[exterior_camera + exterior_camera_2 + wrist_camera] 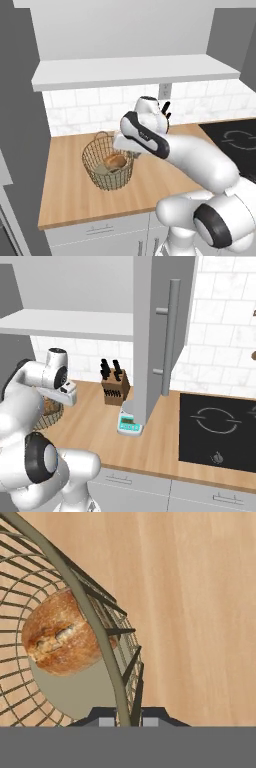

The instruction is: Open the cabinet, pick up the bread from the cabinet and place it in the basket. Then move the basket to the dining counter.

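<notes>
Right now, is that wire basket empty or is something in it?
Not empty. The basket holds the bread, a golden-brown chunk resting on its beige base inside the wire wall.

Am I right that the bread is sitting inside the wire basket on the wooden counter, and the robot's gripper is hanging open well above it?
Not quite. The bread does sit inside the basket on the wooden counter, but the gripper is shut on the basket's rim, not hanging open above it. The hand view shows this.
</notes>
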{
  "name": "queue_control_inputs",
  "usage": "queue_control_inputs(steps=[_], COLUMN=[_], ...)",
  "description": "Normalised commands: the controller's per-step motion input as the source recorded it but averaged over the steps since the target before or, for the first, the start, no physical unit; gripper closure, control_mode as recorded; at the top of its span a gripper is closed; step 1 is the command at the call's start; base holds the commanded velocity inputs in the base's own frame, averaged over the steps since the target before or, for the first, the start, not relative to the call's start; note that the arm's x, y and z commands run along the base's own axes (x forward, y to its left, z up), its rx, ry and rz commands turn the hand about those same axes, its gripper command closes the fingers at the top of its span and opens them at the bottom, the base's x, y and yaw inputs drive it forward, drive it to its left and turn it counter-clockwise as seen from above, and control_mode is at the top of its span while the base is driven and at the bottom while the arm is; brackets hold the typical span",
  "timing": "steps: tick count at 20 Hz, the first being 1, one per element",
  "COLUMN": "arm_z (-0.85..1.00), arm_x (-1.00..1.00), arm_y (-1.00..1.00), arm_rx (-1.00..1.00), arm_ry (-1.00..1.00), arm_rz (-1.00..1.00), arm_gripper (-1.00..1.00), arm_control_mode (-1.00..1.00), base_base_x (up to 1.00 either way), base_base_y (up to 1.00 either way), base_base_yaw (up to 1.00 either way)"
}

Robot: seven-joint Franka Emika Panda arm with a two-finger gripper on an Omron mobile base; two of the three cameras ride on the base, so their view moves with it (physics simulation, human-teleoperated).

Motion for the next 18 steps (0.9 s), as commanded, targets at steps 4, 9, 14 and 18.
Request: queue_control_inputs(steps=[4,9,14,18], arm_z=[0.66,0.7,0.68,0.81], arm_x=[-0.64,-0.55,-0.46,-0.25], arm_y=[0.0,0.0,-0.11,-0.32], arm_rx=[0.29,0.23,0.16,-0.01], arm_ry=[0.0,0.0,0.01,0.09], arm_rz=[-0.4,-0.39,-0.37,-0.23], arm_gripper=[1.0,1.0,1.0,1.0], arm_control_mode=[-1.0,-1.0,-1.0,-1.0], base_base_x=[0.0,0.0,0.0,0.0], base_base_y=[0.0,0.0,0.0,0.0], base_base_yaw=[0.0,0.0,0.0,0.0])
